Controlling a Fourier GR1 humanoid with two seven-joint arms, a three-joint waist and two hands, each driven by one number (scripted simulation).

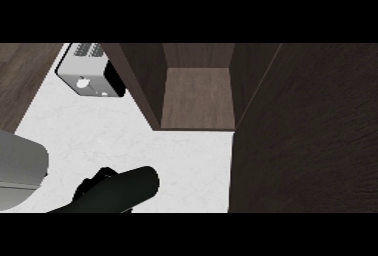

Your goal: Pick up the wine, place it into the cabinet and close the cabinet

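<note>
Though partly hidden, wine [137, 183] in left hand [91, 187].

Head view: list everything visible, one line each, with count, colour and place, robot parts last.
Cabinet: one, dark brown wood, upper middle, standing open with a bare lighter-brown shelf inside.
Cabinet door: one, dark brown, swung open along the right side.
Toaster: one, white and black, upper left on the counter, just left of the cabinet.
Counter: one, white marbled, spanning left and middle.
Wine bottle: one, black, lower left of centre, lying tilted over the counter.
Wood surface: one, brown, far upper left.
Rounded object: one, grey, at the left edge.
Hand: one, black, fingers at the wine bottle's left side; which hand and whether it grips are unclear.
</note>
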